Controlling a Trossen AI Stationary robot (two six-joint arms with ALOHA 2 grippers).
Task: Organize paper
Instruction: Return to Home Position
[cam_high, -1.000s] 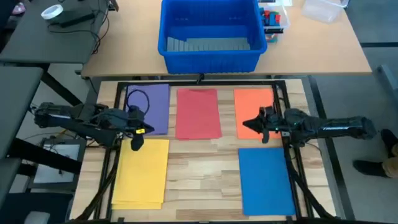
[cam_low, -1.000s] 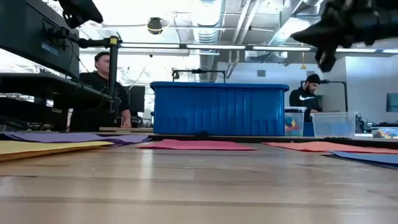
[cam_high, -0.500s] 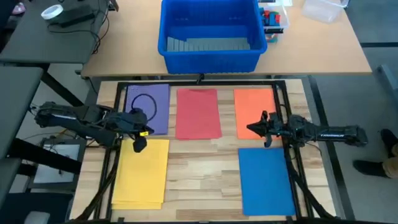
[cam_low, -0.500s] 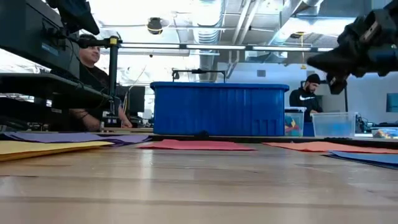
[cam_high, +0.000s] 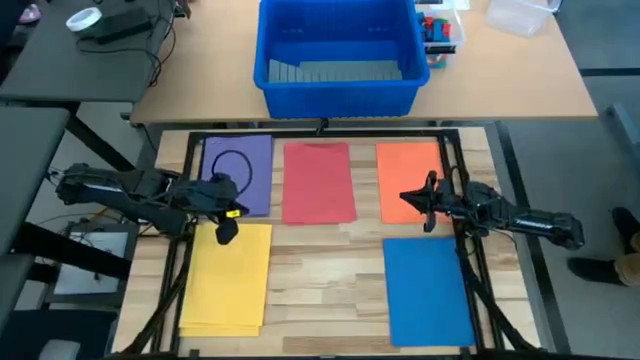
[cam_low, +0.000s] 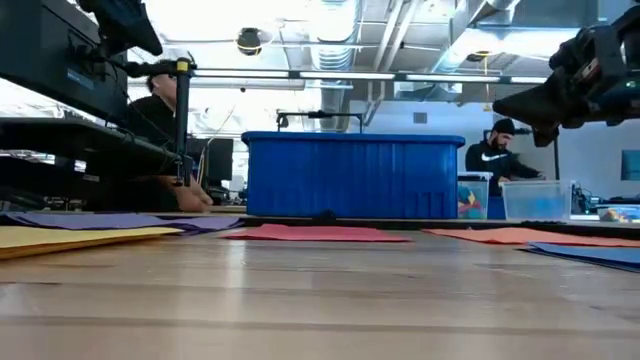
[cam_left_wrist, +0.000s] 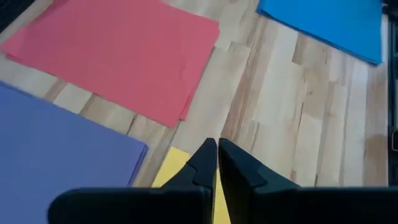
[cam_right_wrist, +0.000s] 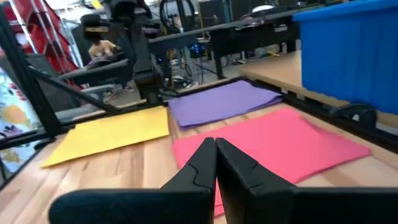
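Five lots of plain coloured paper lie flat on the pale wooden worktop (cam_high: 325, 270): purple sheet (cam_high: 245, 175), red-pink sheet (cam_high: 318, 182) and orange sheet (cam_high: 408, 165) in the row nearest the big blue plastic bin (cam_high: 338, 90), with a yellow stack (cam_high: 230, 285) and a blue sheet (cam_high: 428, 290) in front. Left hand (cam_high: 227, 231) hangs over the yellow stack's edge, right hand (cam_high: 406, 197) over the orange sheet; both are pinched closed, empty.

Yellow paper (cam_high: 228, 275), blue paper (cam_high: 428, 290), blue bin (cam_high: 338, 97)
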